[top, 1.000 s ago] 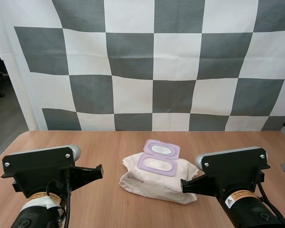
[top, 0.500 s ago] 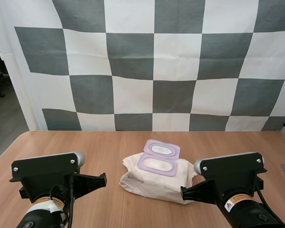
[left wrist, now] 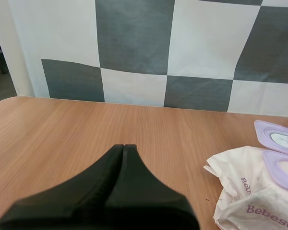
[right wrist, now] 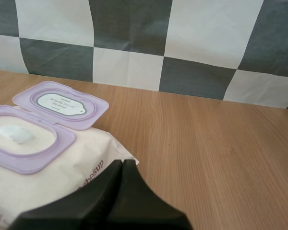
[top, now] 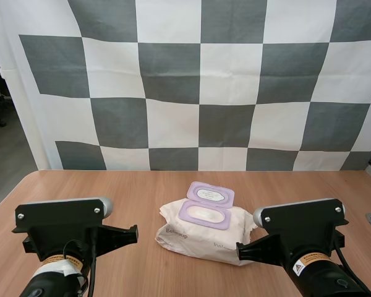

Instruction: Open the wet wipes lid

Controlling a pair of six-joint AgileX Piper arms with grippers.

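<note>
Soft white pack of wet wipes [top: 198,238] lies mid-way across our light wooden table [top: 111,192], long axis 10-to-4. Its lilac plastic flip lid [top: 211,194] lies open, swung toward 1 o'clock. Our left gripper [left wrist: 124,146] sits at the pack's 9, our right gripper [right wrist: 122,162] at its 4. Both are level, aimed at 12, fingers pressed together.

The pack of wet wipes [left wrist: 240,187] reads "Bebesup" in purple letters along its side.
</note>
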